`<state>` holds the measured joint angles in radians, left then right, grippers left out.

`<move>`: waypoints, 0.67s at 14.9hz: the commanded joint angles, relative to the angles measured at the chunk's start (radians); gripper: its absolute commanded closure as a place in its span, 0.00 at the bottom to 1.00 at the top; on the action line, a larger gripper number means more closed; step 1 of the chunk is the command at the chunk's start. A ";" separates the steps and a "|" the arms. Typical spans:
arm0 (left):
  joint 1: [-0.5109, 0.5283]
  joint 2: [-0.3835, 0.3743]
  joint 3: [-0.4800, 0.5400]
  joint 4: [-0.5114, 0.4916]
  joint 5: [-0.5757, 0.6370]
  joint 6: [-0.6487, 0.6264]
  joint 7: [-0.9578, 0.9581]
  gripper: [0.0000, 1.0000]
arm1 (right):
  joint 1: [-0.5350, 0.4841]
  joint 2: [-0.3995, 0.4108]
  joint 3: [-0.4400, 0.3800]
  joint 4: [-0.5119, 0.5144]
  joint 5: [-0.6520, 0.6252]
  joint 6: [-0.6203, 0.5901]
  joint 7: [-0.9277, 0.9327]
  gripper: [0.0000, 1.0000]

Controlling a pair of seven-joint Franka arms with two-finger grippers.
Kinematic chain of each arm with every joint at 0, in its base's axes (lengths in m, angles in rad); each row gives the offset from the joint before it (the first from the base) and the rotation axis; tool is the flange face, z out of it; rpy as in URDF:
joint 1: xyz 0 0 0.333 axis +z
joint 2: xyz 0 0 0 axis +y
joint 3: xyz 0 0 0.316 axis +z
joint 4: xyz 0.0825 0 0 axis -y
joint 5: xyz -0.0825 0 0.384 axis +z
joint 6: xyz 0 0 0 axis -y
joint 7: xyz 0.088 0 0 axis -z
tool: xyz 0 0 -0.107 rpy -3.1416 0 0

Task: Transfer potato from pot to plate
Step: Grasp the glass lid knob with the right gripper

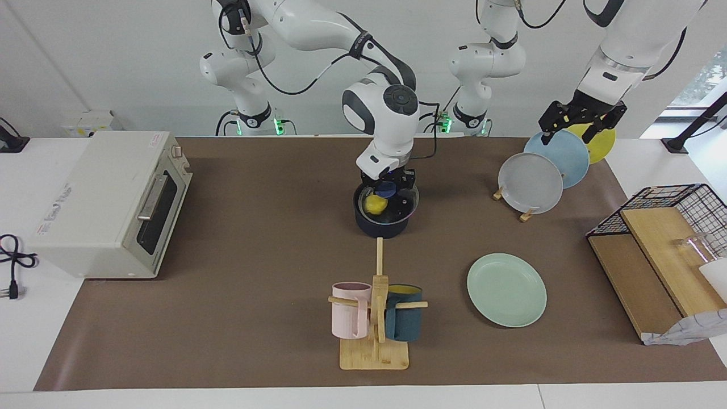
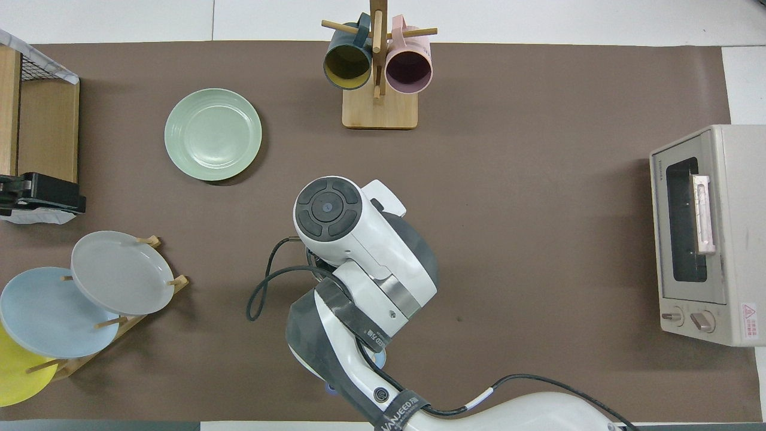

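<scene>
The potato (image 1: 375, 204) sits inside the pot (image 1: 386, 222), mid-table, toward the wall on the right arm's end. It's small, bright yellow, glossy like plastic, so prob light, stiff and a bit slippery w/ its lumpy oval shape. I'd take it across the narrow middle, fingers either side of the short axis, not at the tapered ends where it could squirt out. No fragility worry, but the pot's rim leaves little room, so approach should be straight down.

The right gripper (image 1: 387, 193) is at the top of the covered pot, at the lid's blue knob, above the potato. From where I stand, dark fingers sit above the yellow lump, at the knob, but I can't tell whether they're spread around it or already pinched on it; contact with the knob not readable either. In the overhead view the arm's wrist covers pot and potato entirely.

The left gripper (image 1: 573, 126) hangs at the left arm's end, between the plate rack and the wire basket, fingers spread apart, holding nothing; that arm waits.

The mint-green plate (image 2: 213, 134) lies bare, farther from the robots than the pot, toward the left arm's end, well apart from it. The mug tree (image 2: 378, 108) stands beside it.
</scene>
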<state>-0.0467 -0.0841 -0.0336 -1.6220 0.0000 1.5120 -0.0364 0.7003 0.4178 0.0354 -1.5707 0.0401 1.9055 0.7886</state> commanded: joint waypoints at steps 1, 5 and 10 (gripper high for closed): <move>0.007 -0.031 -0.002 -0.039 -0.020 0.022 0.000 0.00 | -0.012 -0.024 0.004 -0.023 0.014 -0.002 -0.034 0.53; 0.007 -0.031 -0.002 -0.039 -0.020 0.022 0.000 0.00 | -0.022 -0.031 0.004 -0.005 0.001 -0.033 -0.051 0.56; 0.005 -0.031 -0.002 -0.041 -0.020 0.020 0.000 0.00 | -0.038 -0.066 0.003 -0.005 0.000 -0.083 -0.088 0.59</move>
<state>-0.0467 -0.0841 -0.0336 -1.6231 0.0000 1.5122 -0.0364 0.6795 0.3863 0.0323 -1.5684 0.0395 1.8540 0.7326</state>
